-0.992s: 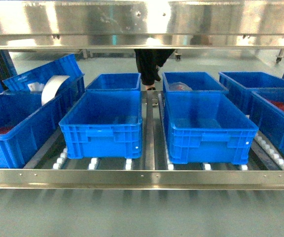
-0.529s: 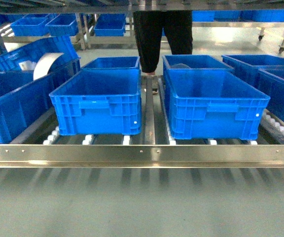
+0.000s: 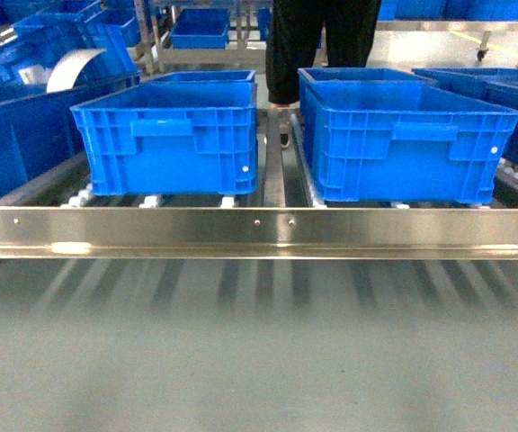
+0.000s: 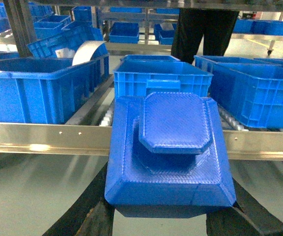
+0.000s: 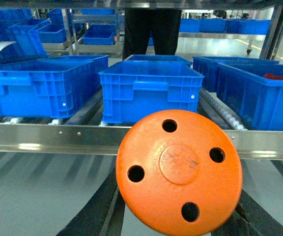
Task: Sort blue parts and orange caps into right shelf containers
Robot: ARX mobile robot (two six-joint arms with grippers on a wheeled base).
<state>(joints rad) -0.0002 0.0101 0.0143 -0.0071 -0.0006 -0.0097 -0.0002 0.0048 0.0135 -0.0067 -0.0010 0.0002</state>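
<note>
so the left gripper (image 4: 168, 216) is clamped on a chunky blue textured plastic part with a stepped octagonal top (image 4: 168, 152), dark fingers (image 4: 90, 206) showing at both lower edges of it. the right gripper (image 5: 178, 223) is closed the same way around a round orange plastic cap with four holes and a raised centre disc (image 5: 179, 171). both pieces are held out in front of a long steel shelf rail (image 3: 259, 232), not over any bin. behind the rail, two glossy blue ribbed plastic crates (image 3: 167, 135) sit side by side on white rollers, the right one (image 3: 407, 139) just beside the left with a metal divider between. more blue crates run off to both sides, one at far right with something red in it (image 5: 279, 76). a person in black trousers (image 3: 322, 40) stands behind the shelf. neither arm shows in the head view.
</note>
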